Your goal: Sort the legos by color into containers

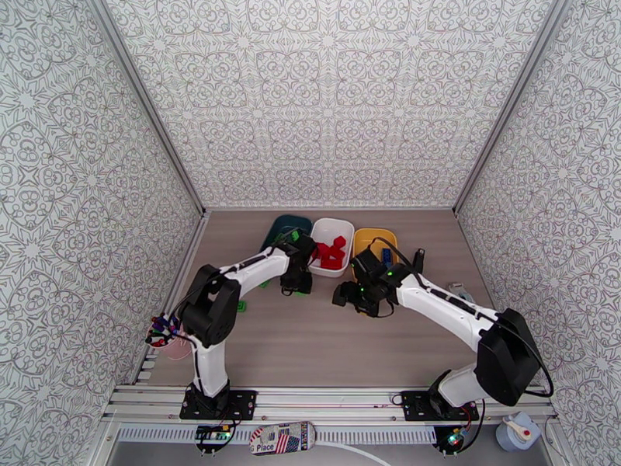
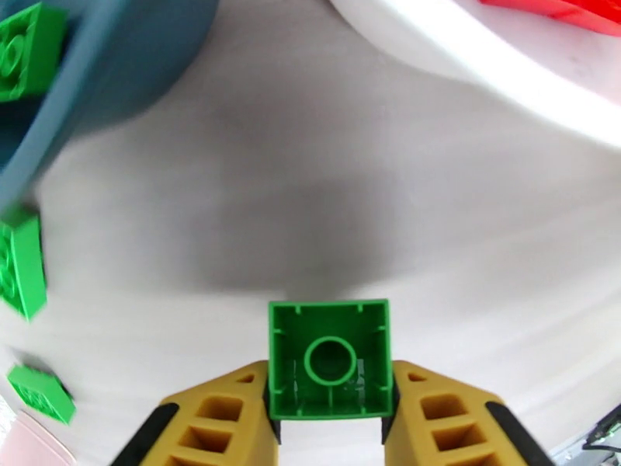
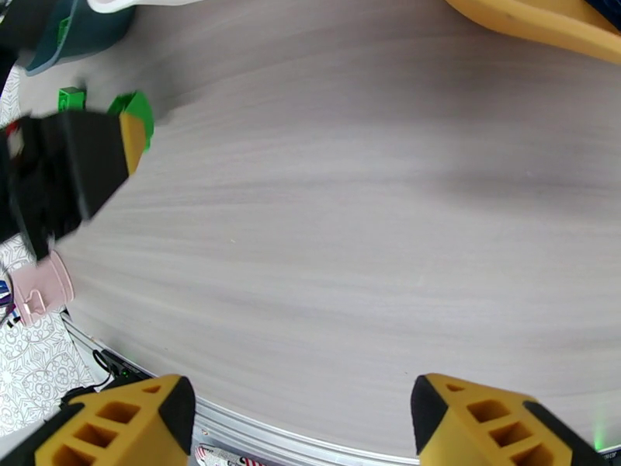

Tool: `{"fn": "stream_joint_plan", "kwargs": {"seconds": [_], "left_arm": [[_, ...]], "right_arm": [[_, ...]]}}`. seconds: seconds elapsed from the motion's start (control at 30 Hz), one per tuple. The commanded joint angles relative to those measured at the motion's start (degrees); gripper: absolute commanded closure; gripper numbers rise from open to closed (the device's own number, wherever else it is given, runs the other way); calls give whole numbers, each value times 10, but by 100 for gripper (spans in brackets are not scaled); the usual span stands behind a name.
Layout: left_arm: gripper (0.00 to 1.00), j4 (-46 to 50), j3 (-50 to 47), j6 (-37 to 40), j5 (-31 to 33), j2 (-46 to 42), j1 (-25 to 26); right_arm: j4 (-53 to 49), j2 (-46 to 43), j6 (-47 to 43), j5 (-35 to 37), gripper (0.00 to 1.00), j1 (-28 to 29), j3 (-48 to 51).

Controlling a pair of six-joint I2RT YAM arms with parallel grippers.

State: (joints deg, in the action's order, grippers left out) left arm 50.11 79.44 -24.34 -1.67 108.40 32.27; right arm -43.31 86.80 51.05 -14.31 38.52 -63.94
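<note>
My left gripper point(image 2: 329, 394) is shut on a green lego point(image 2: 329, 347), hollow underside facing the camera, just above the table in front of the tubs. The dark teal container point(image 2: 116, 64) holds another green lego point(image 2: 23, 52), and two green legos point(image 2: 19, 262) point(image 2: 43, 392) lie on the table at left. From above, the left gripper point(image 1: 296, 287) hangs before the teal container point(image 1: 289, 225) and the white container point(image 1: 341, 227), which holds red legos point(image 1: 331, 252). A blue lego point(image 1: 386, 254) lies in the yellow container point(image 1: 365, 241). My right gripper point(image 3: 303, 417) is open and empty over bare table.
A pink cup point(image 1: 172, 343) of pens stands by the left arm's base, and it appears again as the pink cup point(image 3: 43, 289) in the right wrist view. One green lego point(image 1: 241, 306) lies on the table left of centre. Patterned walls close in three sides.
</note>
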Motion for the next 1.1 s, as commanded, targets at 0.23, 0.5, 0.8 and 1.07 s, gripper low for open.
{"fn": "stream_joint_plan", "kwargs": {"seconds": [0.23, 0.5, 0.8, 1.07], "left_arm": [[64, -46, -21, -53, -84, -83, -41], [63, -41, 38, -67, -122, -82, -140], [49, 29, 197, -49, -111, 20, -196], [19, 55, 240, -53, -77, 30, -194]], "right_arm": [[49, 96, -22, -60, 8, -4, -116], [62, 177, -15, -97, 1, -8, -231], [65, 216, 13, -147, 1, -60, -281], [75, 196, -1, -152, 1, -85, -256]]}}
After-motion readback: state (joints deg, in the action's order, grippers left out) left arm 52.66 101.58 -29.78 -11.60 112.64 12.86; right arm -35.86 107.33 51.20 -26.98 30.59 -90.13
